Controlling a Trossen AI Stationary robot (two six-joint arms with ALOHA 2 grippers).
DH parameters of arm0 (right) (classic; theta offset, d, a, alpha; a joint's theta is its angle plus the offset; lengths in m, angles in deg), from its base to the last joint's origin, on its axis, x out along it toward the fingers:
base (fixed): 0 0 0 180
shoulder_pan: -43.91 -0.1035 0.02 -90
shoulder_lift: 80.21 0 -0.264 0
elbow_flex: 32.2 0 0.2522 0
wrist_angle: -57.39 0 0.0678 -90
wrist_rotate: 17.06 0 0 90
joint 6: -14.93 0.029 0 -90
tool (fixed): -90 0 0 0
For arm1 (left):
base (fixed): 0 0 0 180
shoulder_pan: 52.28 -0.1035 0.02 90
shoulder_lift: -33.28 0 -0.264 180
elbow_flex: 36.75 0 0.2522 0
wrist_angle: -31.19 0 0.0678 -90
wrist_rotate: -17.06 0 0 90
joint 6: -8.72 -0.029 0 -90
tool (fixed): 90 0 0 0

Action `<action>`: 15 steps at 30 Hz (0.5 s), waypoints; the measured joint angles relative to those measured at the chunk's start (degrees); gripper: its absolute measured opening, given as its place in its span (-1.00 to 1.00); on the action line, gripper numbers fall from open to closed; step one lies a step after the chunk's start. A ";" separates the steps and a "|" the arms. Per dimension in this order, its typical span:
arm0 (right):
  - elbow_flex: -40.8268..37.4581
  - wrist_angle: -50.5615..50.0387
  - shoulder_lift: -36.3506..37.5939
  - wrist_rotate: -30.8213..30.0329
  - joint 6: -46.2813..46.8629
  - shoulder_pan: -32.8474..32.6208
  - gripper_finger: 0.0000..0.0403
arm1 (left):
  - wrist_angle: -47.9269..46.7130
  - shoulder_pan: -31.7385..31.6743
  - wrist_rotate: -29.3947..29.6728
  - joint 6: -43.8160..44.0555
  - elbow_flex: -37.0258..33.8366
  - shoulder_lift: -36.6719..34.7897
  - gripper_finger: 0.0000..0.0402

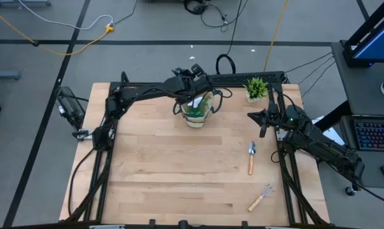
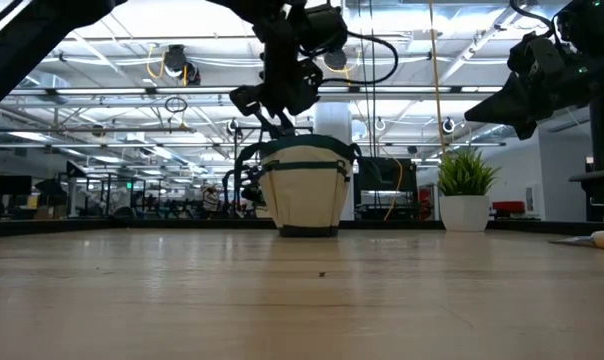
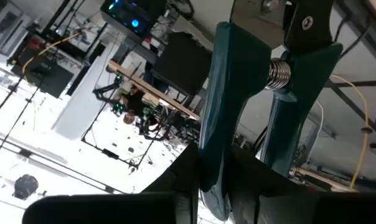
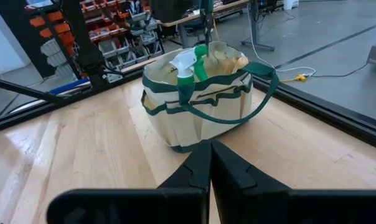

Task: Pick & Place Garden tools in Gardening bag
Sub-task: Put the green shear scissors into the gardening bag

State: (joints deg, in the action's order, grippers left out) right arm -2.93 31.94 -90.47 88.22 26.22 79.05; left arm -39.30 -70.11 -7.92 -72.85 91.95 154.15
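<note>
Left gripper (image 1: pixel 191 81): above the mouth of the bag, at the far middle of the table. Jaws clenched on the shears (image 3: pixel 238 118), whose teal handles and coil spring stand up between the fingers in the left wrist view. In the low view the gripper hangs directly over the bag's rim.

Bag (image 4: pixel 200 102): beige fabric with dark green trim and loop handles, upright, directly beneath the left jaws and well ahead of the right jaws. Contents: a green spray bottle (image 4: pixel 187 67) with a white nozzle, standing up out of the opening. Anything deeper inside is hidden. Outer pockets show along the side wall; whether they hold anything cannot be told.

Potted plant (image 1: pixel 256 88): small spiky green plant in a white pot, at the far edge of the table, between the bag and the right arm, just beyond the right jaws.

Right gripper (image 1: pixel 263 118): raised over the right part of the table, jaws closed on nothing, fingertips meeting and pointing toward the bag in the right wrist view.

Trowel (image 1: pixel 251 157): wooden handle, metal blade, flat on the table, near and nearer the front than the right jaws.

Rake (image 1: pixel 260 197): wooden handle, metal tines, flat near the front right corner, well apart from both jaws.
</note>
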 joint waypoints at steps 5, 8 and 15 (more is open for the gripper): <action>0.00 -0.17 0.00 -0.06 -0.02 0.00 -1.00 | 0.42 0.69 -1.95 -0.54 0.00 0.68 -0.73; 0.00 -0.17 0.00 -0.08 -0.09 0.00 -1.00 | 0.62 0.85 -2.71 -0.89 0.00 1.52 -0.73; 0.00 -0.55 0.00 -0.12 -0.22 0.02 -1.00 | 0.26 1.20 -2.39 -1.33 -0.02 4.05 -0.73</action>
State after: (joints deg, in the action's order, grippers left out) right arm -2.93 31.40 -90.47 88.09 26.00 79.06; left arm -39.04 -68.90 -10.31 -74.18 91.92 158.19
